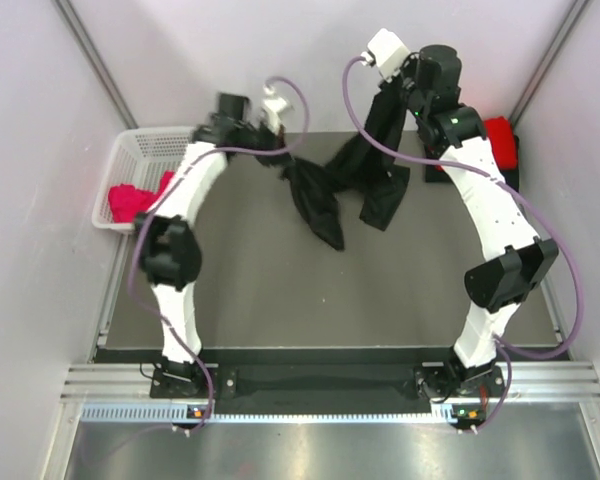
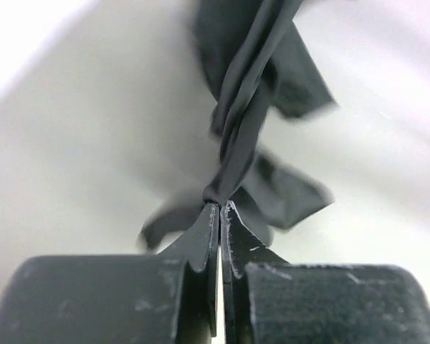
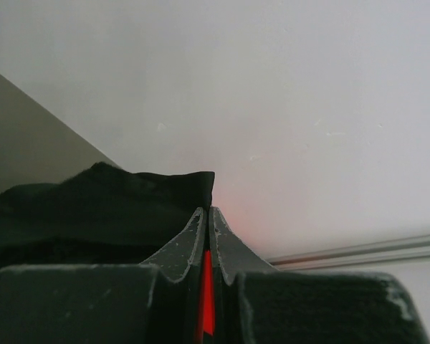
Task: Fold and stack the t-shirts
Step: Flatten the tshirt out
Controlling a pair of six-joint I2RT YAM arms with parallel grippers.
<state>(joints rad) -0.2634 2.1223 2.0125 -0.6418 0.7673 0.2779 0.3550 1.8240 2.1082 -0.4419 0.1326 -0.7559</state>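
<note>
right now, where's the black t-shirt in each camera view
Top external: the black t-shirt hangs at upper centre, slung between the left tool and the right tool.
Left wrist: the black t-shirt is a twisted rope rising from the shut tips, at centre.
Right wrist: the black t-shirt is a dark fold at lower left, its corner at the shut tips.
Shared landmark: the two pinch points, one in each wrist view, both in the top view.

black shirt [image 1: 345,185]: you see it bunched and twisted, hanging in two drooping lobes, well right of the basket [image 1: 145,145].
pink-red shirt [image 1: 130,202]: crumpled inside the basket, across its front part.
red shirt [image 1: 500,140]: you find it far right of the basket, partly hidden.
</note>
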